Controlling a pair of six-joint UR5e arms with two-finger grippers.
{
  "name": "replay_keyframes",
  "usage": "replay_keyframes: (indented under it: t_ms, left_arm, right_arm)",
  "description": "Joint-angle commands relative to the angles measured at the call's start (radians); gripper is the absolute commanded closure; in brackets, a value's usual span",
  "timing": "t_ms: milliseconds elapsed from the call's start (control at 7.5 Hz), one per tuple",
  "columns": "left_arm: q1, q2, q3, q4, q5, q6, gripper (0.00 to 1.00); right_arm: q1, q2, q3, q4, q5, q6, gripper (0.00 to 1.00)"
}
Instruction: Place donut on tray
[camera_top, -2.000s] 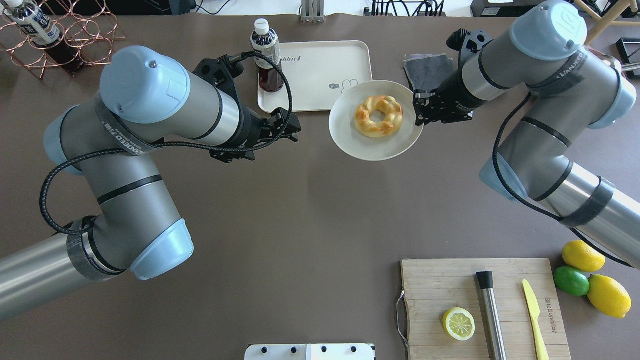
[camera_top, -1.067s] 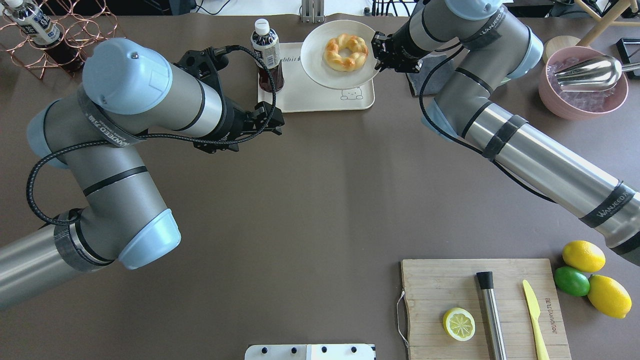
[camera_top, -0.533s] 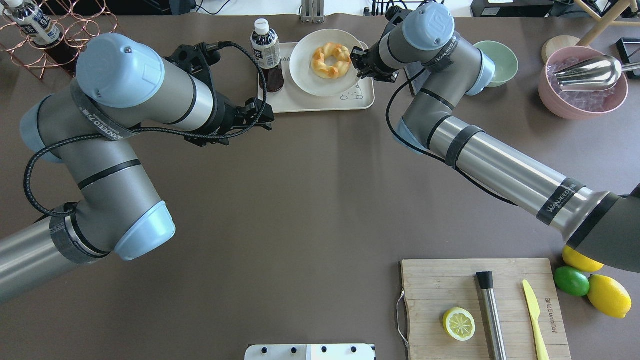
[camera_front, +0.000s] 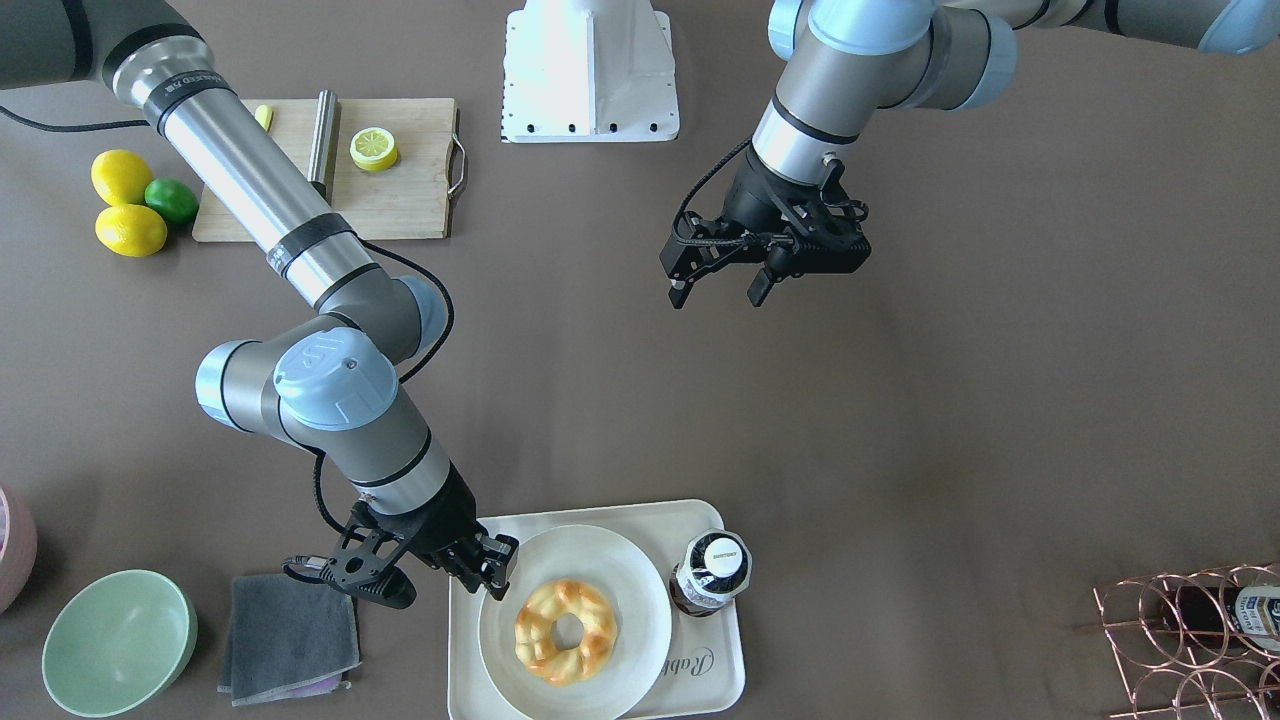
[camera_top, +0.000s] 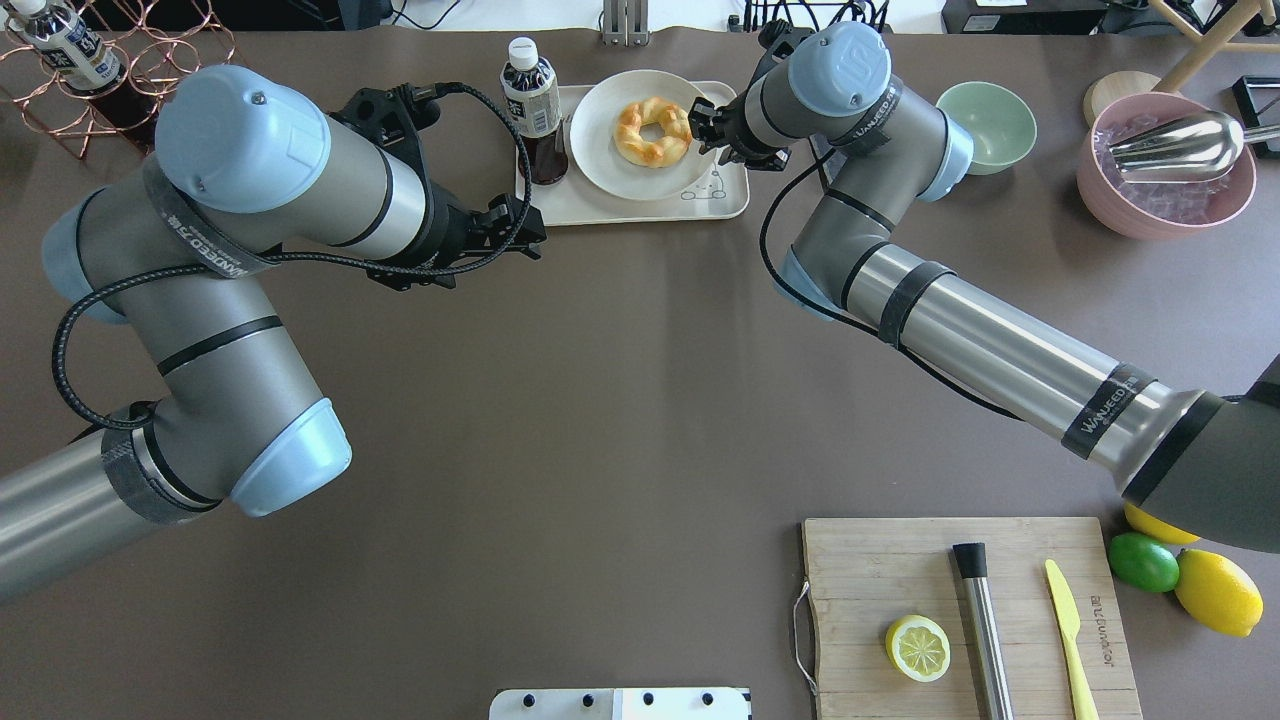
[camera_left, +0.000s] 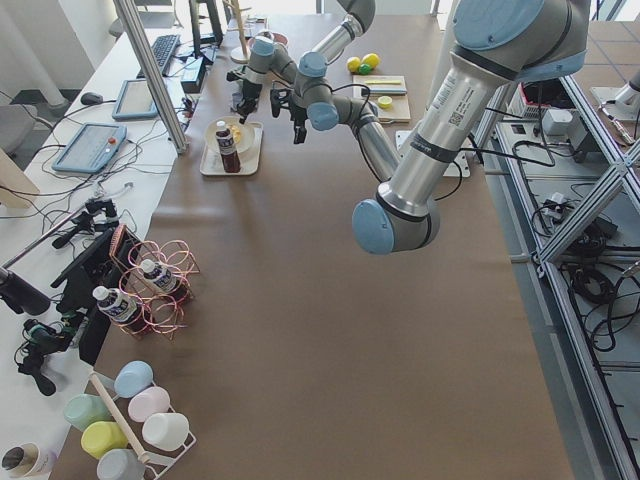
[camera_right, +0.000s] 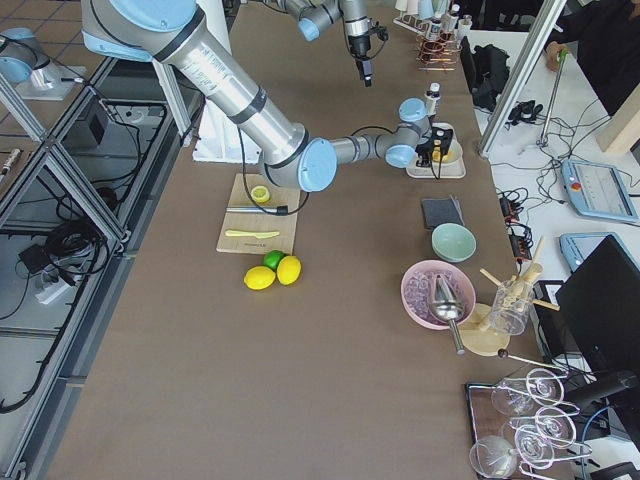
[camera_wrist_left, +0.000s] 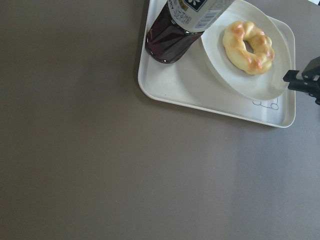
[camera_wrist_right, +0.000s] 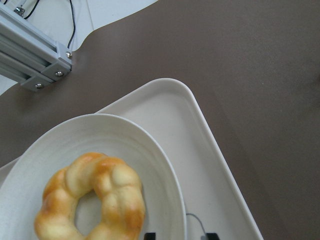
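The golden twisted donut (camera_front: 535, 625) lies on a round white plate (camera_front: 600, 560). The plate is on the cream tray (camera_front: 722, 662) with the rabbit drawing, at the table's far side. My right gripper (camera_front: 495, 575) is at the plate's rim, one finger inside and one outside, opening to release the plate. The right wrist view shows the donut (camera_wrist_right: 115, 195), the plate rim between my fingertips (camera_wrist_right: 150, 235), and the tray (camera_wrist_right: 190, 140). My left gripper (camera_front: 715, 288) is open and empty above the bare table near the tray. The overhead view also shows the donut (camera_top: 632, 135).
A dark drink bottle (camera_front: 708, 572) stands on the tray beside the plate. A grey cloth (camera_front: 290, 625) and a green bowl (camera_front: 118, 640) lie next to the tray. A cutting board (camera_front: 400, 205) with a lemon half (camera_front: 373, 148) is near the robot.
My right arm carried the plate with the donut from the table beside the tray across onto the tray. My left arm drew back a little from the tray.
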Motion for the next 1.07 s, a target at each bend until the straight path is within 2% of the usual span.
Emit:
replay_keyframes:
  t_ms: [0, 267, 400, 667, 933]
  left_arm:
    - [-0.001, 0.0, -0.001, 0.002, -0.002, 0.001, 0.01]
    - [-0.013, 0.001, -0.006, 0.008, 0.001, 0.001, 0.01]
    - [-0.016, 0.003, -0.012, 0.011, 0.002, 0.004, 0.01]
    - [-0.059, 0.044, -0.053, 0.055, 0.0, 0.113, 0.01]
    - [-0.102, 0.125, -0.141, 0.207, 0.008, 0.217, 0.01]
  right_arm:
    - [0.001, -0.004, 0.014, -0.004, -0.018, -0.014, 0.01]
    - [0.065, -0.025, 0.066, -0.046, 0.092, -0.111, 0.01]
    - [0.099, -0.055, 0.156, -0.164, 0.155, -0.191, 0.01]
    - [0.18, -0.195, 0.42, -0.488, 0.241, -0.451, 0.01]
    - [0.256, -0.397, 0.659, -0.695, 0.275, -0.648, 0.01]
